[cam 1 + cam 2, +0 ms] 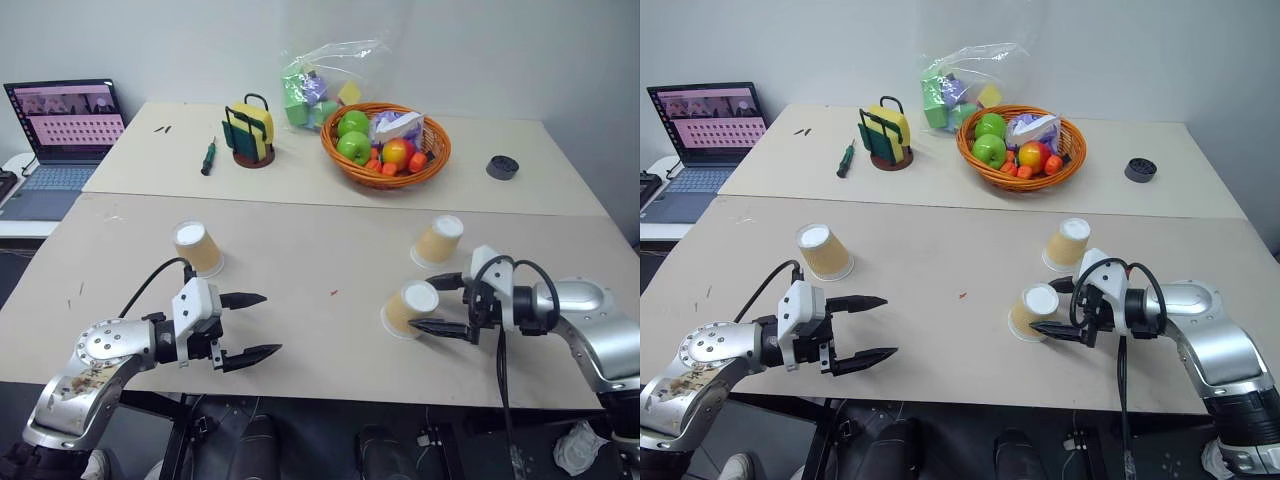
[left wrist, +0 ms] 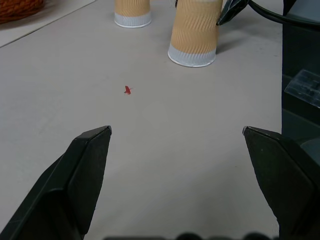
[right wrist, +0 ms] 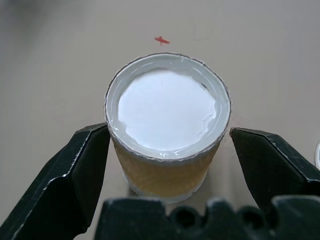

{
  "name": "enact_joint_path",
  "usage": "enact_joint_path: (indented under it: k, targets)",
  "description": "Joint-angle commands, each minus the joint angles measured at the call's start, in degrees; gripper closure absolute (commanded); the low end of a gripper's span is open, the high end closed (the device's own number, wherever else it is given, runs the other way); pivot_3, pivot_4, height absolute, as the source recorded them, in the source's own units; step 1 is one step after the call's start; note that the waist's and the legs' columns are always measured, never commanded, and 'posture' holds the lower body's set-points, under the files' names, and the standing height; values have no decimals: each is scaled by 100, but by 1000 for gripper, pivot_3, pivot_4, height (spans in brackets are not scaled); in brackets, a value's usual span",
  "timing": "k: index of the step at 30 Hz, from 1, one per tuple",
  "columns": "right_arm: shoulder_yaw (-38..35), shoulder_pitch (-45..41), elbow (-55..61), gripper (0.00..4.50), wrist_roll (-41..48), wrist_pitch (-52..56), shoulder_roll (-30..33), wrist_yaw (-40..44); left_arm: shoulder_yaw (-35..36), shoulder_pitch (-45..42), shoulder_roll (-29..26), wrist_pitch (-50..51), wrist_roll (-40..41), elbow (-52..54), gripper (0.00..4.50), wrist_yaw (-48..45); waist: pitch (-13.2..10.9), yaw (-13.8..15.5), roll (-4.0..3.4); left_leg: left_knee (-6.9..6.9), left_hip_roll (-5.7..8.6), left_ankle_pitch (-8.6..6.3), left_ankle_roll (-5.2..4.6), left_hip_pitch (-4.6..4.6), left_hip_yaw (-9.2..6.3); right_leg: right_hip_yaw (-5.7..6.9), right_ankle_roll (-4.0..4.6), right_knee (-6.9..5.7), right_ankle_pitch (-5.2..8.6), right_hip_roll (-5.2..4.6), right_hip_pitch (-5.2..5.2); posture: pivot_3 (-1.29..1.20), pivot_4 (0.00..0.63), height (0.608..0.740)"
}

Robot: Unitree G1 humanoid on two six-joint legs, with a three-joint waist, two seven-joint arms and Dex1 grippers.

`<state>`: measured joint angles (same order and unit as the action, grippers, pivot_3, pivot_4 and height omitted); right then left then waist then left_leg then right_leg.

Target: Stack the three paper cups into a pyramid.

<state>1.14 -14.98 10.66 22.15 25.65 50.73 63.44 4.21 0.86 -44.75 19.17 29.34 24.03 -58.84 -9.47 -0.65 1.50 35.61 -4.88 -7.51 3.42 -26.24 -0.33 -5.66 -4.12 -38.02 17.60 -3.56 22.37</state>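
On the near table [image 1: 300, 250] from the head camera, all three paper cups sit upside down with their white bases up, none stacked yet. One cup [image 1: 197, 247] stands alone on the left side, the far right cup [image 1: 440, 240] is just behind the near right cup [image 1: 410, 308], close but not touching. The right gripper [image 1: 447, 304] has its fingers spread wide with that near cup sitting between them, though it doesn't look squeezed. The left gripper [image 1: 256, 325] hovers open over bare tabletop in front of the lone left cup.

Left wrist cam: both black fingers [image 2: 85, 170] wide apart, nothing between them but table and a tiny red mark [image 2: 128, 90], the two right-side cups farther off.

Right wrist cam: the cup's white base fills the gap, one finger [image 3: 82, 165] close at each side.
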Motion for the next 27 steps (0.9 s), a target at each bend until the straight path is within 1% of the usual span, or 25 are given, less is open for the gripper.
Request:
enact_joint_path:
  k: [1,3,5,6,8,9,14,17,20,23,25,27]
  targets:
    - [-95,-94,166,40,59,43,-26,-32,119,14,-37,-158,38,265,0,-67,0,1,0,0,0,0,0,0,0,0,0,0,0,0,0,0,150,692]
    - [-125,-134,224,40,114,101,-18,-13,98,51,-41,-194,-16,274,0,-62,0,-4,0,1,0,0,0,0,0,0,-3,0,-2,0,-1,0,150,692]
    - [-134,-151,244,550,122,120,-13,-6,94,73,-35,-200,-31,287,0,-48,0,-5,0,1,0,0,0,0,0,0,-4,-1,-7,0,0,0,150,692]
    - [-121,-162,239,714,108,114,-12,-8,94,75,-31,-199,-31,291,0,-41,0,-5,0,1,0,0,0,0,0,0,-4,-2,-7,0,0,0,150,692]
    - [-100,-179,234,1488,88,107,-11,-12,94,81,-28,-203,-33,297,0,-35,0,-6,0,1,0,0,0,0,0,0,-4,-2,-7,0,0,0,150,692]
    - [-91,-242,258,1715,118,143,-35,-19,90,95,-33,-216,-51,292,0,-38,0,-6,0,1,0,0,0,0,0,0,-4,-2,-7,0,0,0,150,692]
    - [-44,-683,468,1715,402,392,-179,38,80,114,-36,-217,-84,279,0,-21,0,-24,-1,2,-1,0,0,1,0,0,0,-4,-14,1,1,0,150,692]
    - [337,-1451,452,1715,444,643,-571,17,41,84,-19,-217,-121,225,0,-29,-2,-52,-2,1,-2,0,0,1,0,0,11,-4,-26,2,3,0,150,692]
    - [1167,-2337,1,1715,-43,602,-1164,76,-56,16,0,-235,-178,148,0,-64,-3,-87,-4,1,-6,0,0,4,0,0,9,-9,-29,6,5,0,150,692]
    - [1927,-3112,-866,1715,-602,386,-1831,112,-140,-80,38,-239,-206,74,0,-72,-3,-98,-5,0,-6,0,-1,4,-1,2,-2,-9,-37,7,7,0,150,692]
    - [2347,-3477,-1441,1715,-958,121,-2160,253,-177,-120,63,-243,-234,48,0,-73,-4,-59,-5,-2,-6,0,-1,-1,-1,3,-1,-12,-39,8,13,0,150,692]
    - [2607,-3743,-1957,1715,-1231,-143,-2418,366,-195,-137,83,-245,-243,33,0,-59,-7,0,-8,-4,-5,1,-1,-14,-1,5,1,-13,-39,7,26,0,150,692]
